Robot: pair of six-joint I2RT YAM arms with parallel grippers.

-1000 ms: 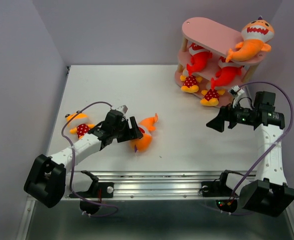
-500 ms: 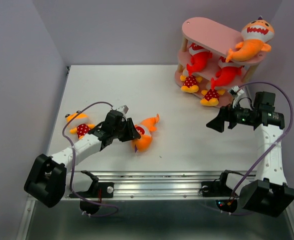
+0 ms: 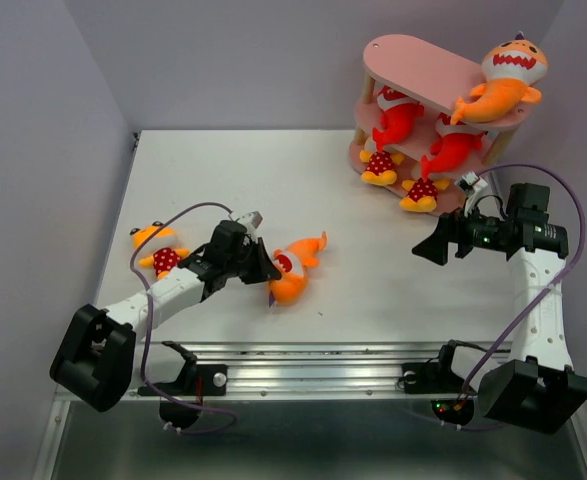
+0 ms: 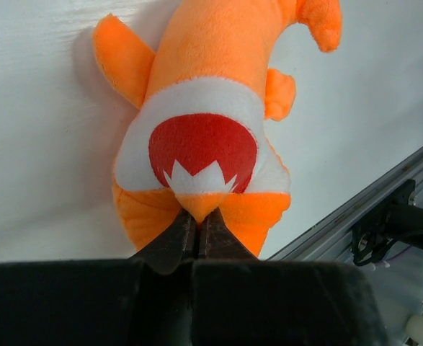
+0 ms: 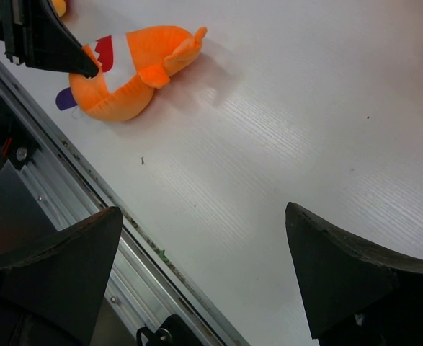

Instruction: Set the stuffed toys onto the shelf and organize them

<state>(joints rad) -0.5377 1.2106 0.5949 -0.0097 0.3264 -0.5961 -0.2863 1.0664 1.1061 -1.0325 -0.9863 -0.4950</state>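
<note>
- Shelf point(image 3: 413, 62): five toys aboard.
- Right claw point(image 3: 431, 247): wide open, idle just before shelf.
- Orange shark point(image 3: 295, 268): on table, well left of shelf.
- Left claw point(image 3: 269, 268): newly clamped on shark's lip; likely ready for lifting.
- Small dotted toy point(image 3: 158, 250): farthest from shelf, untouched.

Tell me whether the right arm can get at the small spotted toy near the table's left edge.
Probably not. The small spotted toy lies far across the table, beyond the left arm, whose left gripper is shut on the orange shark.

Orange shark point(image 4: 211, 58) w/ white-ringed red mouth; shelf point(image 3: 413, 62) pink; small toy point(image 3: 161, 256) red w/ white dots.
</note>
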